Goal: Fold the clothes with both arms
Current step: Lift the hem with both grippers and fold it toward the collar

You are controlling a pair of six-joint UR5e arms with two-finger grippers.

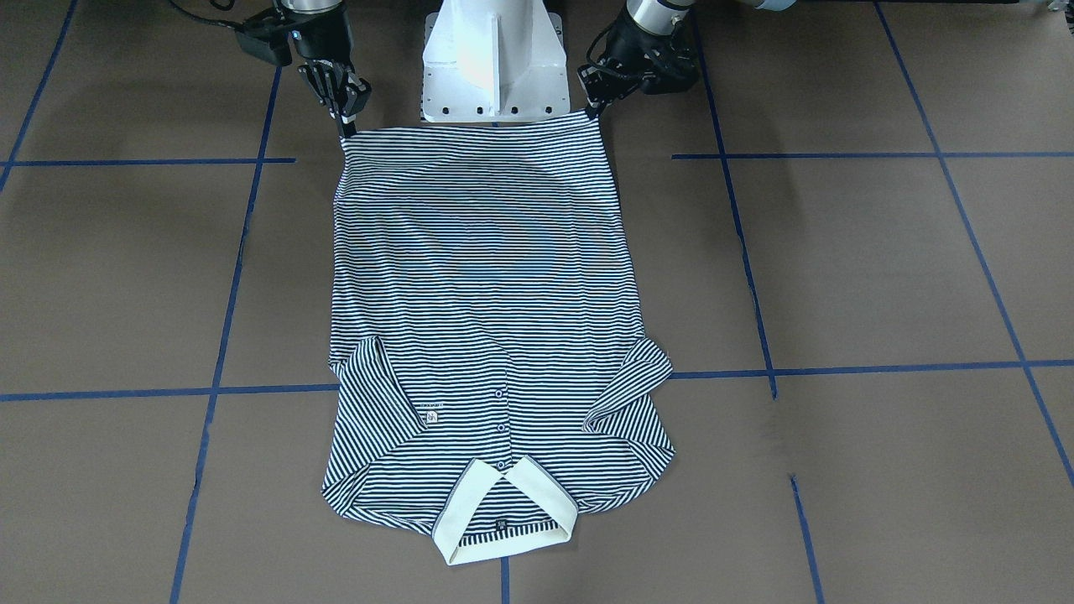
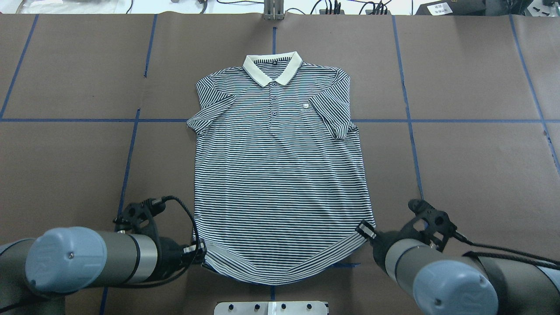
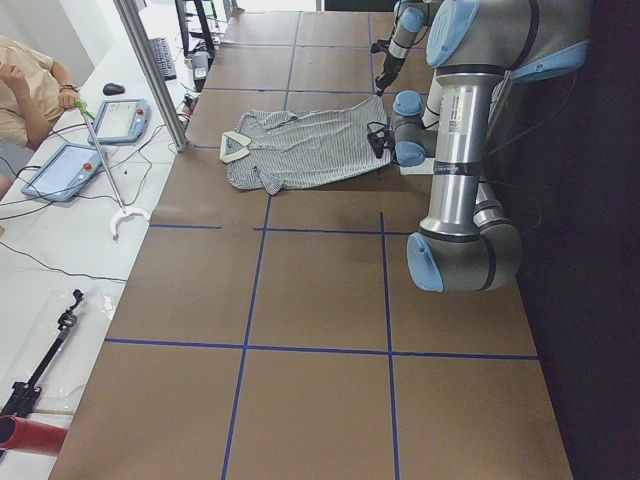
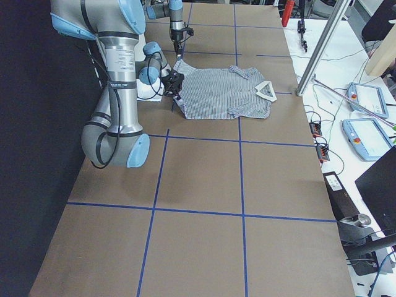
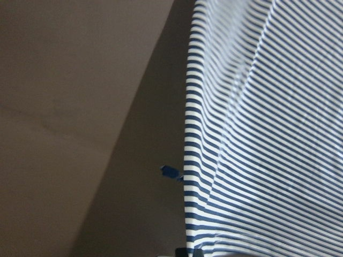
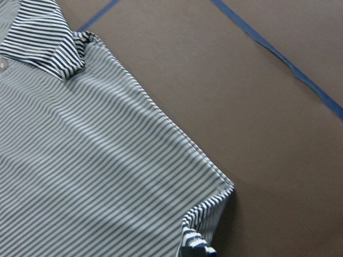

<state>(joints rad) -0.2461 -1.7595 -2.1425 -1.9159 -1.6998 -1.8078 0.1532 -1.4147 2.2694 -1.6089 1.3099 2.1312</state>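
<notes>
polo shirt (image 2: 280, 175) face-up mid table (image 2: 459, 153), hem end lifted off it, collar (image 2: 272, 71) at the far end from the robot. left hand (image 2: 200, 253) n right hand (image 2: 365, 229) each clamped on a hem corner, near edge, w/ shirt stretched btwn them.

Polo shirt (image 4: 219, 93): is lying on the table, hem end held up off it toward the robot, cream collar (image 4: 265, 90) pointing away from it.
Right arm (image 4: 120, 74): the near, large one, is standing tall at the table's edge and bending down toward the hem.
Right gripper (image 4: 175, 81): is sitting at the near hem corner, touching the cloth.
Left arm (image 4: 175, 18): the far, small one, is reaching down.
Left gripper (image 4: 179, 53): is hanging at the far hem corner.
Table (image 4: 204, 179): is showing brown, with blue tape lines crossing it.
Two control tablets (image 4: 365, 99): are lying on the white bench beyond the collar end.
</notes>
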